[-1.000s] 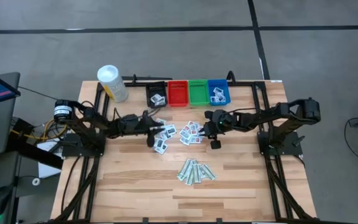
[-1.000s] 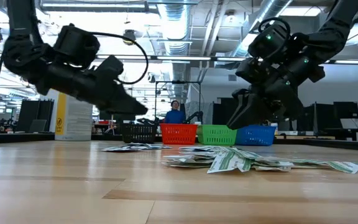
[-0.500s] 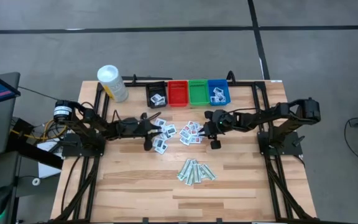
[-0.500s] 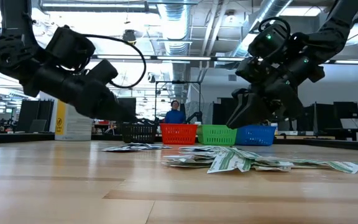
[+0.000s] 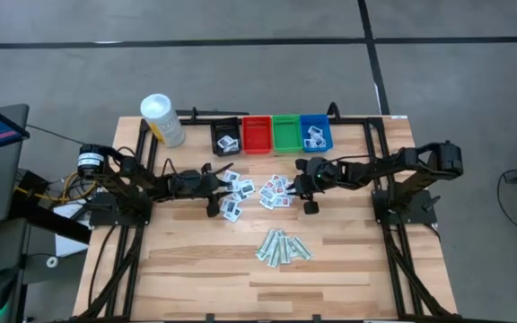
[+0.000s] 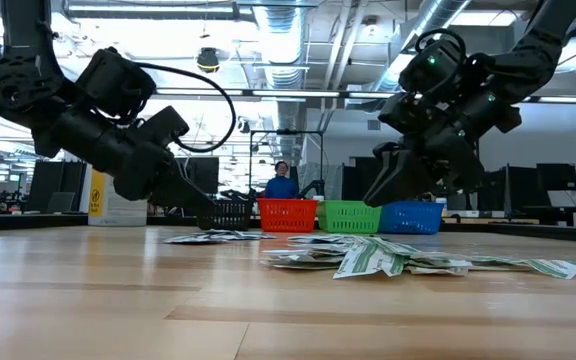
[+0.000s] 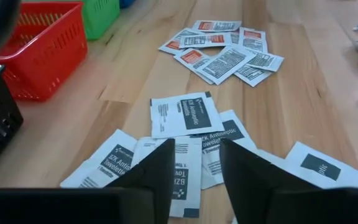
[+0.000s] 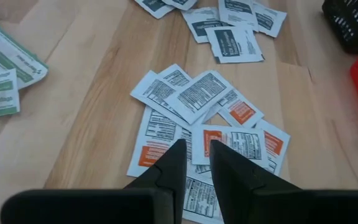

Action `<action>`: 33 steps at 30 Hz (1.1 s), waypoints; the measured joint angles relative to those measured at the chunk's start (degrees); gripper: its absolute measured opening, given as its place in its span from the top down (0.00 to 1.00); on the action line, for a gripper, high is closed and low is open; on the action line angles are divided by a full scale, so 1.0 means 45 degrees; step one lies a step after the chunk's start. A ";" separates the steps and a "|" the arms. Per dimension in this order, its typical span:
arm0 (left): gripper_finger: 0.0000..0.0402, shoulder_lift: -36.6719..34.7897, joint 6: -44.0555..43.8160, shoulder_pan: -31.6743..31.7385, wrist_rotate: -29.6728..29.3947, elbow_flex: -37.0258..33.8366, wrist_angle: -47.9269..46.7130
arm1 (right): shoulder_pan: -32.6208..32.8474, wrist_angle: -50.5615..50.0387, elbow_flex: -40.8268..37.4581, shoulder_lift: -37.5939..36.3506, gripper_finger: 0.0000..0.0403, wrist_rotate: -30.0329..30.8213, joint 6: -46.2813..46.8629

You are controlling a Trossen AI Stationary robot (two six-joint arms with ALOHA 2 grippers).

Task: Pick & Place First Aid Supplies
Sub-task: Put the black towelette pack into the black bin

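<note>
White packets with dark print [image 5: 237, 192] lie in a loose pile on the wood. My left gripper [image 5: 220, 195] hangs low over them, open, its tips [image 7: 196, 158] just above overlapping packets [image 7: 185, 113]. White packets with red print [image 5: 276, 190] form a second pile; my right gripper [image 5: 302, 190] hovers above them [image 8: 211, 135], open by a narrow gap [image 8: 197, 155], well off the table [image 6: 380, 195]. Pale-green strips [image 5: 283, 247] lie in a heap nearer the table's near edge.
Black bin [image 5: 225, 136], red bin [image 5: 257, 135], green bin [image 5: 286, 133] and blue bin [image 5: 316, 133] stand in a row at the far edge; the black and blue ones hold packets. A white canister [image 5: 162, 119] stands at the far left. Bare wood lies near the near edge.
My left gripper has tipped its fingers downward and dropped toward the dark-print packets, drawing slightly toward the table's left. The packets have not moved.
</note>
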 joint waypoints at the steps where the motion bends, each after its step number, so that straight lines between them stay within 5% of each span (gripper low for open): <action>1: 0.64 0.0000 -0.0005 -0.0004 -0.0136 0.0000 -0.0002 | 0.0004 -0.0004 0.0000 0.0000 0.84 0.0000 0.0000; 11: 0.49 0.0000 -0.0009 0.0000 -0.0674 0.0005 -0.0124 | 0.0000 -0.0031 0.0000 0.0000 0.84 -0.0005 -0.0005; 33: 0.51 0.0000 -0.0010 0.0237 -0.0863 0.0015 -0.0857 | 0.0005 -0.0021 0.0000 0.0000 0.84 -0.0005 -0.0005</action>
